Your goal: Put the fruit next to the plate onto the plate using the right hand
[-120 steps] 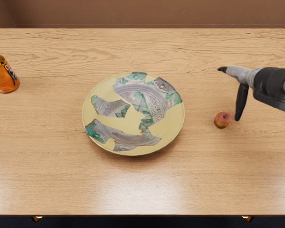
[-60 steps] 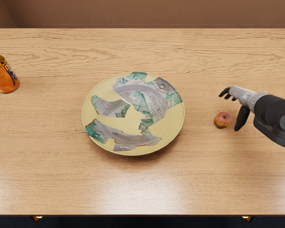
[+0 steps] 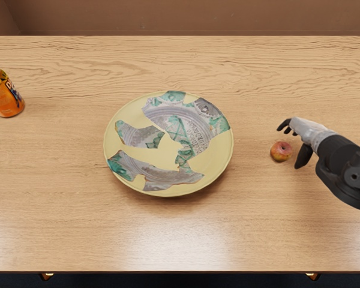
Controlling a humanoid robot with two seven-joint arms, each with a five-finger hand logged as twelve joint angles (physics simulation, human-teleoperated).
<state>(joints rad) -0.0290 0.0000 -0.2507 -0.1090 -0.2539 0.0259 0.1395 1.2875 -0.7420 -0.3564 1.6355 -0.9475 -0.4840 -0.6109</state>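
A small red-and-yellow apple [image 3: 281, 151] lies on the wooden table, a short way right of the plate [image 3: 129, 180]. The plate is yellow with grey and green patches and has nothing on it. My right hand [image 3: 295, 144] comes in from the right edge and sits just right of the apple, close to table height. Its dark fingers [image 3: 285, 125] are spread, the thumb [image 3: 303, 156] pointing down beside the fruit, and it holds nothing. A narrow gap separates hand and apple. The left arm does not show.
An orange drink can [image 3: 3, 92] stands tilted at the far left edge of the table. The table's front edge [image 3: 180, 271] runs along the bottom of the view.
My right hand has dropped lower and drawn slightly toward the near side, settling beside the apple. Apple, plate and can have not moved.
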